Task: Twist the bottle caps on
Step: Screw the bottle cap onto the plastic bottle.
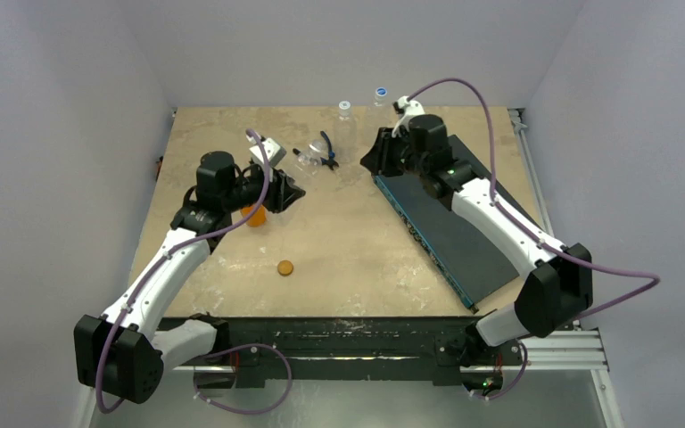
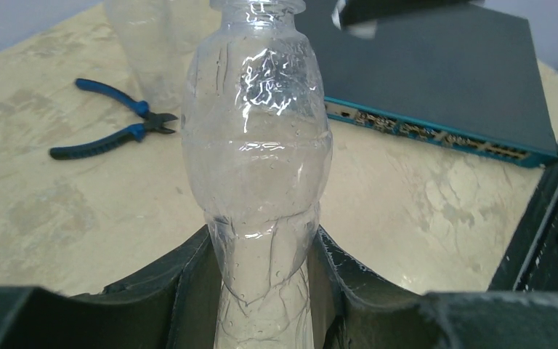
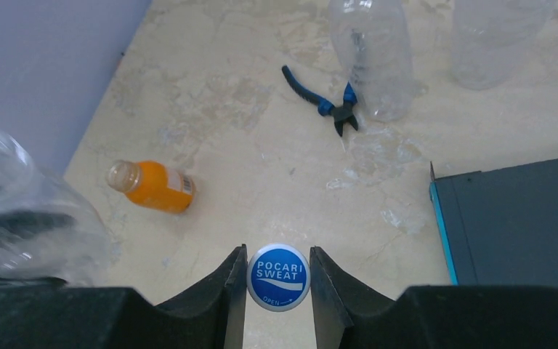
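The clear bottle (image 2: 258, 131), ribbed and crinkled, was clamped at its narrow waist in the left tool (image 2: 265, 251), over the table (image 1: 348, 241). The blue cap (image 3: 278, 278), print showing, sat pinched in the right tool (image 3: 277, 258). Both arms reached forward, tools turned inward.

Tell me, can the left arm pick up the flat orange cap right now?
Probably not yet: the left tool is shut on a clear bottle. The orange cap lies in the open, nothing on it.
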You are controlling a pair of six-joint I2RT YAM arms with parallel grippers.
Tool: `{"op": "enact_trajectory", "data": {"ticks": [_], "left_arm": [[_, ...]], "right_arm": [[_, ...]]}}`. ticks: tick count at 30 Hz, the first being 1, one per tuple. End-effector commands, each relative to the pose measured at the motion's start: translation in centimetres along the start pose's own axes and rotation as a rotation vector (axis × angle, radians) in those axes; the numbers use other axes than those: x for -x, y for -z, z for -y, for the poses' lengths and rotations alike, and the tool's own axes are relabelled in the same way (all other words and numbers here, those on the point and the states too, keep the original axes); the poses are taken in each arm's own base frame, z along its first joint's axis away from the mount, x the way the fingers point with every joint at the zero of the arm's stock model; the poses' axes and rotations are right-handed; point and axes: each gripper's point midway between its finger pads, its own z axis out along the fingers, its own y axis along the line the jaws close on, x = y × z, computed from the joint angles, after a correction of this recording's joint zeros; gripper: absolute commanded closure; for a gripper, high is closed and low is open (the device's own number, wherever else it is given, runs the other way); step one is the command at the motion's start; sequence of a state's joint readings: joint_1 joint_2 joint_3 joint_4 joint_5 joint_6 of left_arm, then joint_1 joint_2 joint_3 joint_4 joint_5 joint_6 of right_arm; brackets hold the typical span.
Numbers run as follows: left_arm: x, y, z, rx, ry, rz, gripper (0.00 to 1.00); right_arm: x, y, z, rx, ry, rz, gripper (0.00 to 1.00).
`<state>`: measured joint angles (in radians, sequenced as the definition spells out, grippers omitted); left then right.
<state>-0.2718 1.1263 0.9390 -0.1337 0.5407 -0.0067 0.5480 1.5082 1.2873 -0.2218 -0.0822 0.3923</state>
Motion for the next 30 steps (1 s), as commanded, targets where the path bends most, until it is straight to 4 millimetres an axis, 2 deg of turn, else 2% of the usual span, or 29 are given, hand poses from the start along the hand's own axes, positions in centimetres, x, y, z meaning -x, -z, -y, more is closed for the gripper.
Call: {"op": "enact_trajectory", "data": {"ticks": [1, 5, 9, 13, 30], "left_arm": [[1.2, 0.3, 3.6, -0.159, -0.183, 0.134, 0.89], [0.3, 0.2, 5.1, -0.201, -0.217, 0.147, 0.96], [0.6, 0.2, 6.6, -0.236, -0.243, 0.197, 1.00], [0.9, 0.0, 7.5, -0.278, -0.242, 0.202, 1.00], [1.0, -0.6, 8.1, -0.309, -0.221, 0.204, 1.00]], "right_arm": [[4.7, 4.3, -2.8, 0.206, -0.057, 0.055, 0.84], [6.5, 6.7, -4.7, 0.386, -0.101, 0.056, 0.83], [7.0, 8.2, -7.0, 0.574, -0.131, 0.029, 0.83], [6.8, 9.0, -8.6, 0.696, -0.167, 0.012, 0.83], [5.9, 8.3, -8.5, 0.711, -0.205, -0.008, 0.82]]}}
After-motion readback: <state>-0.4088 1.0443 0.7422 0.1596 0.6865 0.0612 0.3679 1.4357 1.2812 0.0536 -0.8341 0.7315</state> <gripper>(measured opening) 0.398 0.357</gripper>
